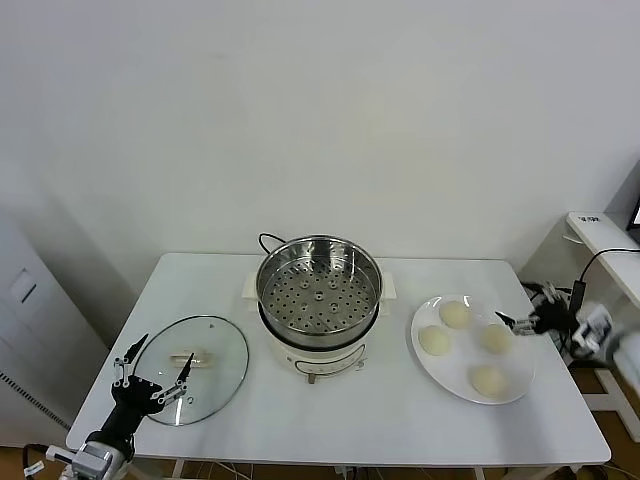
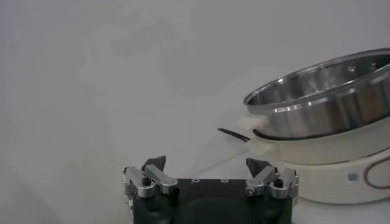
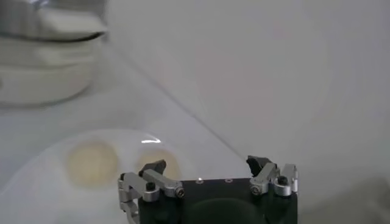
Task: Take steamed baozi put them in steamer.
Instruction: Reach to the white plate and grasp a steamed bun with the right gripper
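Several cream-white baozi lie on a white plate (image 1: 440, 368) at the right: one at the back (image 1: 455, 314), one on the left (image 1: 434, 341), one on the right (image 1: 495, 338), one at the front (image 1: 487, 379). The steel steamer (image 1: 318, 290) stands empty on its cream pot at the table's middle. My right gripper (image 1: 508, 323) is open and empty, well above the plate's right edge beside the right baozi. In the right wrist view my right gripper (image 3: 210, 165) has two baozi (image 3: 91, 161) (image 3: 159, 161) ahead of it. My left gripper (image 1: 166, 348) is open and empty over the glass lid.
The round glass lid (image 1: 210, 375) lies flat at the front left. The pot's black cord (image 1: 268, 240) runs behind it. In the left wrist view the steamer (image 2: 323, 97) is ahead of my left gripper (image 2: 207, 167). A side table with cables (image 1: 600, 240) stands off the right edge.
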You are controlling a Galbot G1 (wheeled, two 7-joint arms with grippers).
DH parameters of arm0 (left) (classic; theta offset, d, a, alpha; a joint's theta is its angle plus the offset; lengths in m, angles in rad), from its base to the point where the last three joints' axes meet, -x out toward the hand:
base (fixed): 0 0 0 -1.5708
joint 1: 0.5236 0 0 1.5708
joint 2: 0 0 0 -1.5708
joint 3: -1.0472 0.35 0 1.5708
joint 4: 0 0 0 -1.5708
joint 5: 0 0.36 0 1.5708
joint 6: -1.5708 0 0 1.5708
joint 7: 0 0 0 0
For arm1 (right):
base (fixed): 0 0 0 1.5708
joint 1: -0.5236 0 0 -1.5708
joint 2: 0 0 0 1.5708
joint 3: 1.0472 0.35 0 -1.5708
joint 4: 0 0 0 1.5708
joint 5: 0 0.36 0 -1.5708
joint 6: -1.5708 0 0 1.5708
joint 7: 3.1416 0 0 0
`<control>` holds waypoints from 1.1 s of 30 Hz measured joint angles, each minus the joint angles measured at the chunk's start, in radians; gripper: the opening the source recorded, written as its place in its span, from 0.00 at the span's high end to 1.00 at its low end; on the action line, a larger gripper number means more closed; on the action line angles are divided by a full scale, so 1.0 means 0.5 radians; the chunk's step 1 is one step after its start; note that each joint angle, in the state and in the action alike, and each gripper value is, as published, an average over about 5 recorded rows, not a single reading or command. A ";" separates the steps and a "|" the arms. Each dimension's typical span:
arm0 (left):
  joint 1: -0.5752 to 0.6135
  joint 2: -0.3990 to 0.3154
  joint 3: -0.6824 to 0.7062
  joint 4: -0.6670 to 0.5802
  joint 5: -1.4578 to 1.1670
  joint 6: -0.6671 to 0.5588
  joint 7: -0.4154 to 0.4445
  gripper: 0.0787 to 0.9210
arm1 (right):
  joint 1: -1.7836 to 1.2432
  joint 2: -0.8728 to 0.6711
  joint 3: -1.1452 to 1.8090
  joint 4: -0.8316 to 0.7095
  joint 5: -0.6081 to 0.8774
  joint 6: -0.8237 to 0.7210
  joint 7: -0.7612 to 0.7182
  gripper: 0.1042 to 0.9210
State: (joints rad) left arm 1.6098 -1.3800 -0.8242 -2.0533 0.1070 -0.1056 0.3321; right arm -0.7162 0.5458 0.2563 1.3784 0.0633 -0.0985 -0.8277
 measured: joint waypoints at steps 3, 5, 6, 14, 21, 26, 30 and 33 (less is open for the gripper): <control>-0.020 -0.002 0.000 0.006 0.000 0.009 -0.012 0.12 | 0.387 -0.021 -0.391 -0.124 -0.107 0.017 -0.177 0.12; -0.034 -0.005 0.005 0.008 0.001 0.017 -0.021 0.12 | 0.620 -0.008 -0.635 -0.214 -0.165 0.030 -0.269 0.12; -0.041 -0.007 0.009 0.008 0.003 0.021 -0.025 0.12 | 0.725 0.006 -0.749 -0.261 -0.191 0.037 -0.308 0.12; -0.073 0.006 0.014 0.009 0.003 0.054 -0.055 0.12 | 1.213 0.235 -1.378 -0.623 -0.384 0.122 -0.473 0.12; -0.068 0.030 -0.014 0.013 -0.017 0.068 -0.072 0.12 | 1.337 0.477 -1.534 -0.928 -0.535 0.201 -0.477 0.12; -0.054 0.045 -0.037 0.009 -0.032 0.069 -0.075 0.12 | 1.372 0.594 -1.575 -1.103 -0.602 0.230 -0.486 0.12; -0.050 0.057 -0.057 0.012 -0.042 0.069 -0.076 0.12 | 1.381 0.662 -1.591 -1.213 -0.632 0.246 -0.485 0.12; -0.047 0.062 -0.066 0.019 -0.043 0.068 -0.076 0.12 | 1.382 0.708 -1.597 -1.277 -0.651 0.253 -0.483 0.12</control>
State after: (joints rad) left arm 1.5862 -1.3489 -0.8570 -2.0438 0.0857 -0.0713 0.2940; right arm -0.0255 0.8998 -0.5423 0.7397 -0.2623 0.0279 -1.0691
